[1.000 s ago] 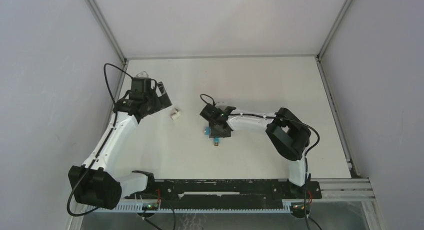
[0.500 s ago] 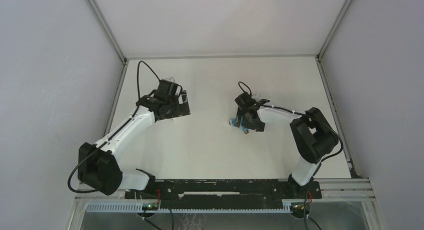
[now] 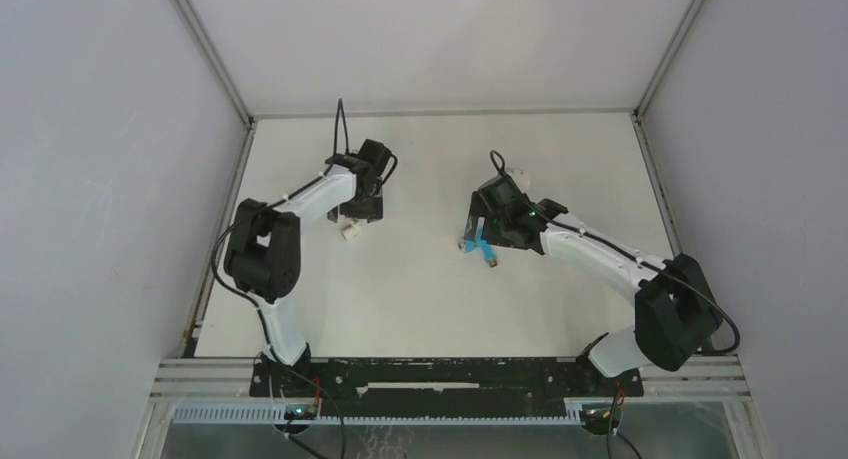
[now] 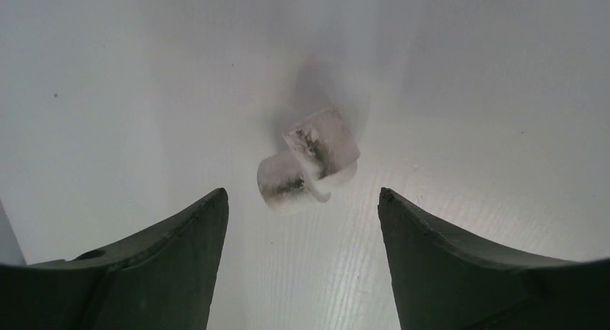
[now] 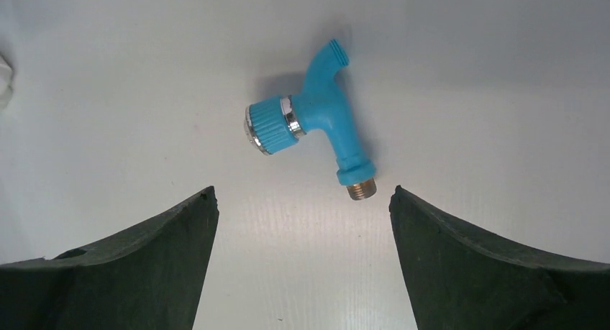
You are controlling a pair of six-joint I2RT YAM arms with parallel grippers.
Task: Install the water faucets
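The bright-blue water faucet (image 5: 324, 118) lies flat on the white table, with its ribbed knob to the left and its metal threaded end toward my right gripper (image 5: 302, 191). That gripper is open, and the faucet sits just beyond its fingertips, touching neither. From above, the faucet (image 3: 479, 247) is right of the table's centre, under the right gripper (image 3: 478, 229). A short white fitting (image 4: 309, 161) lies ahead of my open left gripper (image 4: 302, 195), which holds nothing. In the top view the left gripper (image 3: 358, 214) hovers over the fitting (image 3: 350, 231).
The white table (image 3: 450, 309) is closed in by grey walls left, right and behind. A black rail (image 3: 430, 374) carrying the arm bases runs along the near edge. A white scrap (image 5: 4, 75) shows at the left edge of the right wrist view.
The right gripper moved right with the faucet and has opened over it. The left arm moved down to the white fitting.
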